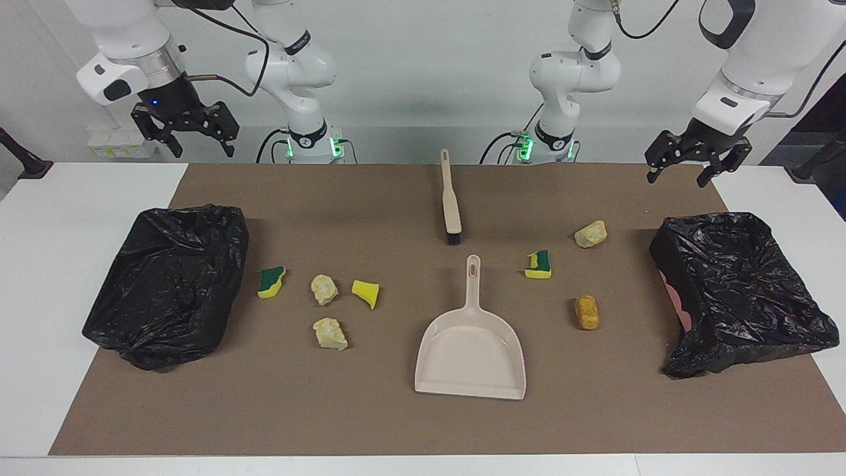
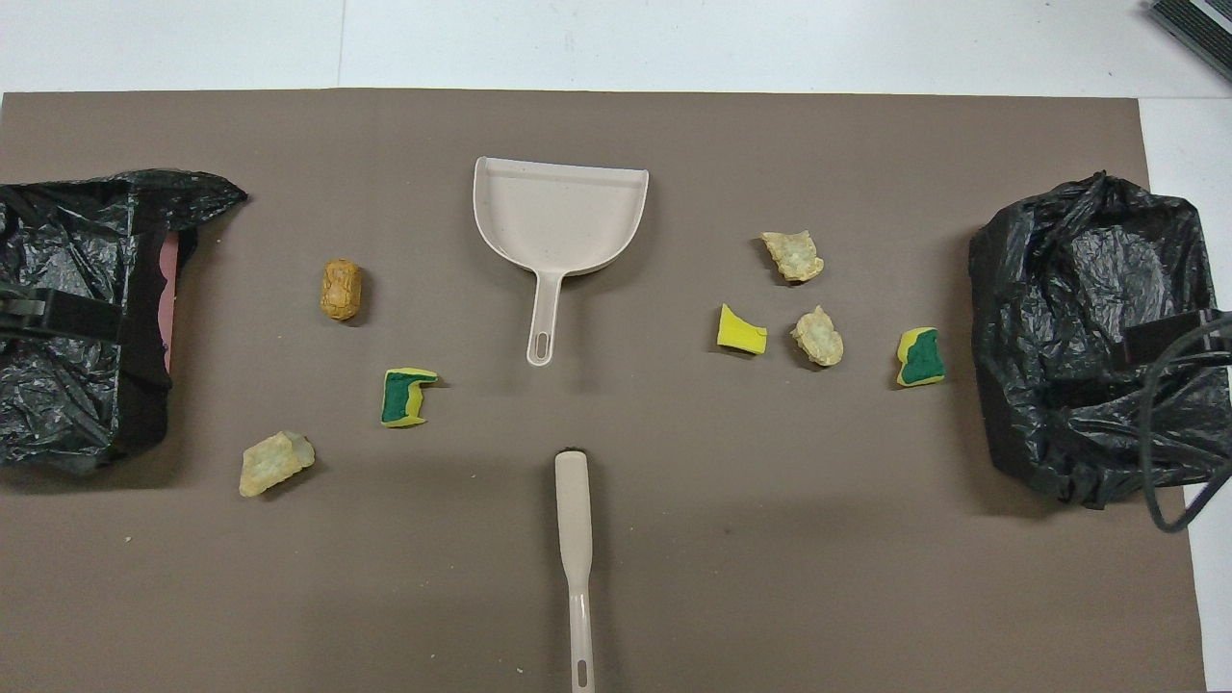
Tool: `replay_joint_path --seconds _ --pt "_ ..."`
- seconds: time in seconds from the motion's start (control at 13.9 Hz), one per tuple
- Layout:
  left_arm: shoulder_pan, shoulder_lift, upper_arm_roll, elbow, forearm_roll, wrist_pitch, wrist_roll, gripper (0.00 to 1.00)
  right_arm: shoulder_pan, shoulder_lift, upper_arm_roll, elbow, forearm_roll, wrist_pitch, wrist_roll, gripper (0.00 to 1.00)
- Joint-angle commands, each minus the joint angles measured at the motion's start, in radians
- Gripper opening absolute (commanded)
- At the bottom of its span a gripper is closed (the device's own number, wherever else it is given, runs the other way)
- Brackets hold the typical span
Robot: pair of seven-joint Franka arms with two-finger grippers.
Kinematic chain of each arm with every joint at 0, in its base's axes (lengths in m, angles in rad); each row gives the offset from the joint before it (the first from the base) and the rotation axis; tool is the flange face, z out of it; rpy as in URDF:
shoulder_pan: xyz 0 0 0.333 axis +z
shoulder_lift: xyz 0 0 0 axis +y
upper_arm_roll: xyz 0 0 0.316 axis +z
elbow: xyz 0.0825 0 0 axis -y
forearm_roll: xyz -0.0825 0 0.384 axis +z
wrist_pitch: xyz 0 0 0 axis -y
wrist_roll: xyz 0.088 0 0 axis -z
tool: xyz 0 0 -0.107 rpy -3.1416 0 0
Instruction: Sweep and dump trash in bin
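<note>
Several trash scraps lie on the brown mat. Toward the right arm's end are a green-and-yellow sponge piece (image 1: 271, 281), a yellow piece (image 1: 366, 293) and two pale foam lumps (image 1: 324, 289) (image 1: 330, 333). Toward the left arm's end lie another sponge piece (image 1: 538, 264), a foam lump (image 1: 590, 234) and an orange-brown lump (image 1: 587, 312). A bin lined with a black bag stands at each end (image 1: 172, 284) (image 1: 740, 291). My right gripper (image 1: 201, 147) and left gripper (image 1: 677, 177) hang open and empty above the bins.
A beige dustpan (image 1: 470, 350) lies mid-mat with its handle pointing toward the robots. A beige brush (image 1: 450, 198) lies nearer to the robots than the dustpan, bristles toward it. White table (image 1: 39, 264) borders the mat.
</note>
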Motion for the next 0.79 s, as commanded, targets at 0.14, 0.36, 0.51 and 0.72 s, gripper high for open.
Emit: replay_joint_path --seconds 0.14,0.36,0.51,0.72 --pt "-0.007 -0.02 0.003 -0.017 -0.005 -0.001 0.008 1.0 -0.001 -0.032 0.001 -0.046 0.021 0.021 0.008 1.0" --pt "-0.007 -0.023 -0.009 -0.03 -0.004 0.0 0.002 1.0 -0.004 -0.029 0.001 -0.042 0.02 0.021 0.005 1.0" --pt "0.007 -0.043 -0.066 -0.066 -0.005 0.007 -0.003 1.0 -0.006 -0.029 0.001 -0.043 0.018 0.021 0.005 1.0" --pt "0.007 -0.095 -0.148 -0.167 -0.005 0.017 -0.093 1.0 -0.006 -0.029 0.001 -0.043 0.003 0.017 0.003 1.0"
